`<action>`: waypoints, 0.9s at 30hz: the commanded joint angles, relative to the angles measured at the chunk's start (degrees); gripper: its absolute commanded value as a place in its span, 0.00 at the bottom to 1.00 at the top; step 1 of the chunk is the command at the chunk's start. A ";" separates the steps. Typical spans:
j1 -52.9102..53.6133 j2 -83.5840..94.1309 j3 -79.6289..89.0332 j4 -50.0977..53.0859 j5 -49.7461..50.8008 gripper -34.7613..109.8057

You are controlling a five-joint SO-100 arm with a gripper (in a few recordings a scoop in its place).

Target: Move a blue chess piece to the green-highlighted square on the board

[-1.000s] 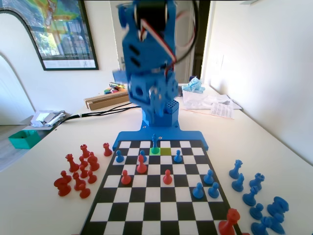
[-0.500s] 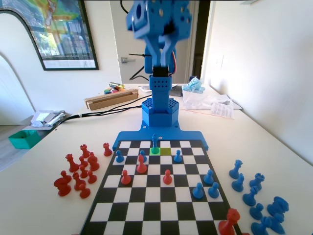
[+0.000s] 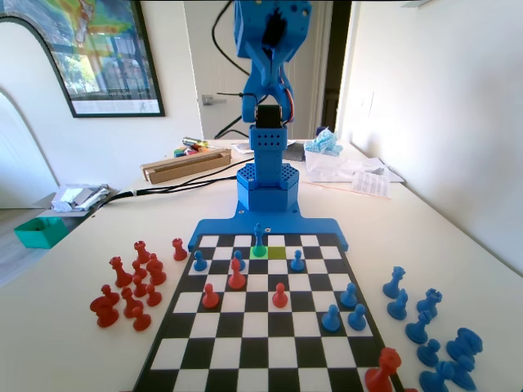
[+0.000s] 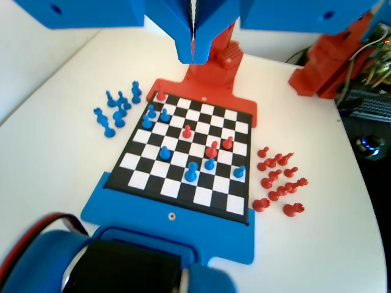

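Status: placement appears complete. The blue chess piece (image 3: 259, 239) stands upright on the green-highlighted square (image 3: 259, 251) in the fixed view, in the second row from the arm's end of the board (image 3: 253, 327), with the duller olive-yellow square (image 3: 277, 252) just beside it on the right. In the wrist view the piece (image 4: 192, 172) stands free on the board (image 4: 146, 180), nothing touching it. Description: slim blue plastic, round base, narrow pointed top, taller than the round-headed blue pawns nearby. End effector (image 4: 193, 52): raised high above the board in the wrist view, jaws pressed together with only a thin seam between them, holding nothing. Remaining: judged nothing beyond parking the arm. Captured red pieces and blue pieces lie on the worktop (image 3: 73, 343) either side.
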 commanded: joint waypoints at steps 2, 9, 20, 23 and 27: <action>-0.26 9.49 6.68 -3.96 1.05 0.25; 0.62 15.29 13.80 -10.46 2.72 0.25; -0.26 22.15 14.06 -12.30 2.81 0.25; 0.09 23.12 14.15 -12.48 2.81 0.25; 0.00 24.79 14.24 -12.92 3.08 0.25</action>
